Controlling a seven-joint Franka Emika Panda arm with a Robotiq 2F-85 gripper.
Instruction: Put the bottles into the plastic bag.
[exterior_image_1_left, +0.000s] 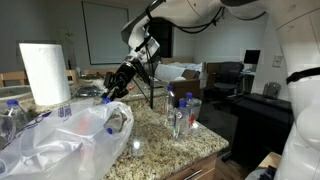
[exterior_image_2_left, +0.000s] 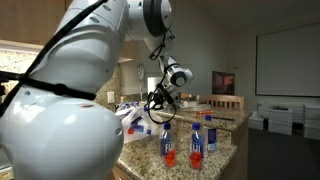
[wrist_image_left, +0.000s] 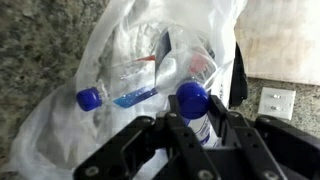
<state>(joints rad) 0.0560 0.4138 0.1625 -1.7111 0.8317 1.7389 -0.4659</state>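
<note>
- In the wrist view the gripper (wrist_image_left: 200, 128) is seen clamped on a held bottle (wrist_image_left: 193, 100). Its dark fingers (wrist_image_left: 176, 128) are pressed against the narrow top on both sides, at the blue cap.
- The held bottle is framed by the whitish film of the plastic bag (wrist_image_left: 130, 35), whose open mouth is spread directly beyond the gripper. Whether the bottle's far end is touching the film cannot be told.
- A second bottle (wrist_image_left: 125, 93) is seen lying on its side inside the plastic bag. It lies just beside the held bottle but is not touched by the fingers, and its blue cap is turned away from the gripper.
- In an exterior view the gripper (exterior_image_1_left: 106, 94) is lowered at a slant to the upper edge of the plastic bag (exterior_image_1_left: 70, 140), which is heaped on the granite counter (exterior_image_1_left: 150, 130).
- Three upright bottles are left standing on the counter. All are well apart from the gripper, on the side away from the bag.
- In an exterior view the gripper (exterior_image_2_left: 160, 104) is shown above the counter, with red-labelled bottles standing near it. The grip itself is too small to be made out there.
- A paper-towel roll (exterior_image_1_left: 45, 72) is stood behind the bag.
</note>
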